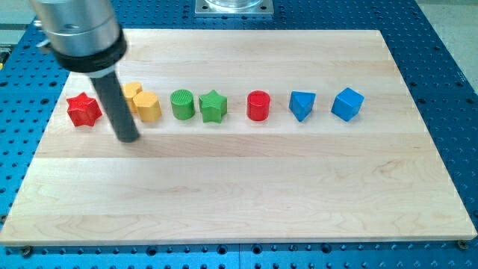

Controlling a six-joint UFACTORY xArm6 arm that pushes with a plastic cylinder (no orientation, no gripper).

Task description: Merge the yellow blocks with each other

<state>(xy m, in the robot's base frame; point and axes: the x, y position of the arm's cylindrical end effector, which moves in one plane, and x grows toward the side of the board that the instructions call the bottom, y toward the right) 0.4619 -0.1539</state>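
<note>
Two yellow blocks sit touching at the view's left: a yellow hexagon (148, 107) in front and a second yellow block (132, 92) just behind it to its left, partly hidden by my rod, its shape unclear. My tip (128, 139) rests on the board just below and left of the yellow hexagon, close to it but apart. The rod rises up and left to the grey arm end.
A row of blocks runs across the wooden board (246, 187): a red star (84, 110) left of my rod, then a green cylinder (182, 104), a green star (213, 106), a red cylinder (258, 105), a blue triangular block (302, 104) and a blue cube (347, 104).
</note>
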